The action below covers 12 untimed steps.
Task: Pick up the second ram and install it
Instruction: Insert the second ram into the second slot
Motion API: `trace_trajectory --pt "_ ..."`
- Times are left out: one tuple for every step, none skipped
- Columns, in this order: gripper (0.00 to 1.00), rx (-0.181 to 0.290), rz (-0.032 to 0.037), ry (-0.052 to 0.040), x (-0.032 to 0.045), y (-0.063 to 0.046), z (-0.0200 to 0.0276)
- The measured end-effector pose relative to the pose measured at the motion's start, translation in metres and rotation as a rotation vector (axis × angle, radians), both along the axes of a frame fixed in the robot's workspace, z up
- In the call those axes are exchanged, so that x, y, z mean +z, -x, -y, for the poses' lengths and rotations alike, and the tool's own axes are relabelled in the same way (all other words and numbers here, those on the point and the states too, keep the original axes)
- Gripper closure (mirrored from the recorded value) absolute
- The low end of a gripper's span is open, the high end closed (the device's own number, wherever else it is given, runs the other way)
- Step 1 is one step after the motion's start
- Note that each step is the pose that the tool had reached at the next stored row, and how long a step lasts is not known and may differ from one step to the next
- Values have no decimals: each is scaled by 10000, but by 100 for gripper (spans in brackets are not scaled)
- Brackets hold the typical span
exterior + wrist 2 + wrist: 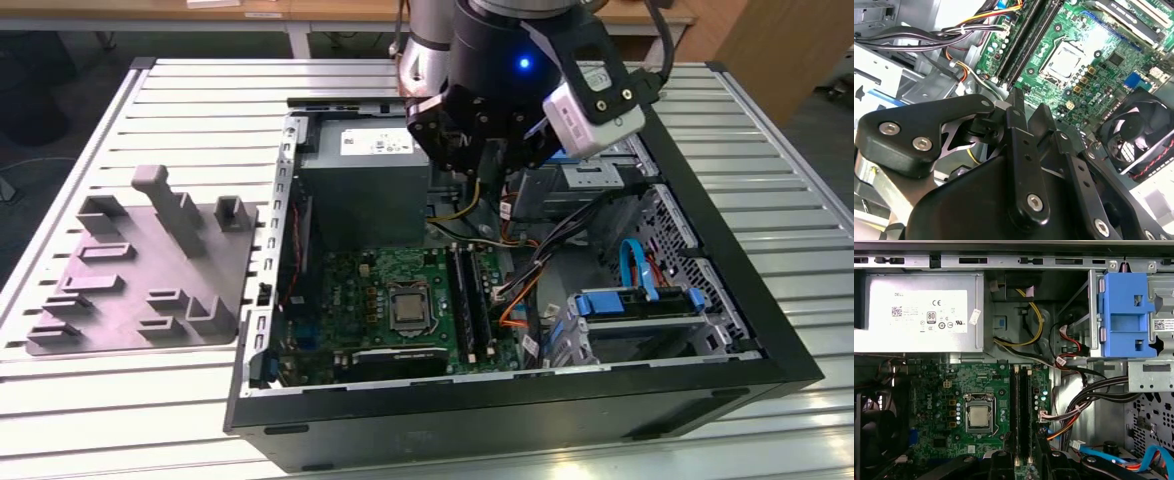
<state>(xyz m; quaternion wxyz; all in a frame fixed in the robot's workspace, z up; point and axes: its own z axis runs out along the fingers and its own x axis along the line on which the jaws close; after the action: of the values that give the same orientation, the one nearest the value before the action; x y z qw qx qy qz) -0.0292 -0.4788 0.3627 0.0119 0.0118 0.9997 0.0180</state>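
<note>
My pincer (pixel 489 165) is part open and empty, above the open case (pixel 747 300) on the tabletop (pixel 174 400). A grey holder (pixel 134 270) lies at the exterior view's left.

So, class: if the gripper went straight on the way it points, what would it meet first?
Probably the RAM slots on the motherboard, which sit right under the gripper, though depth is unclear.

Black arm (pixel 474 50) with blue light (pixel 523 64), silver screws (pixel 922 144), white camera (pixel 597 105).
</note>
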Motion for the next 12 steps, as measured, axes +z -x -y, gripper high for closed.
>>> trace_trajectory --pt "69 0 0 -1 -18 0 0" --pt "69 0 0 -1 -36 0 0" --pt "69 0 0 0 -56 0 0" --pt "69 0 -1 0 -73 0 0" --pt "69 0 -1 0 -92 0 0" --pt "69 0 -1 1 -109 0 0" --pt "69 0 -1 1 -127 0 0" --pt "69 0 -2 0 -145 0 0" --pt "69 0 -1 -1 -164 0 0" --pt "69 0 -1 -1 -182 0 0" --pt "69 0 -1 0 -199 0 0" --pt "69 0 -1 0 -219 0 0"
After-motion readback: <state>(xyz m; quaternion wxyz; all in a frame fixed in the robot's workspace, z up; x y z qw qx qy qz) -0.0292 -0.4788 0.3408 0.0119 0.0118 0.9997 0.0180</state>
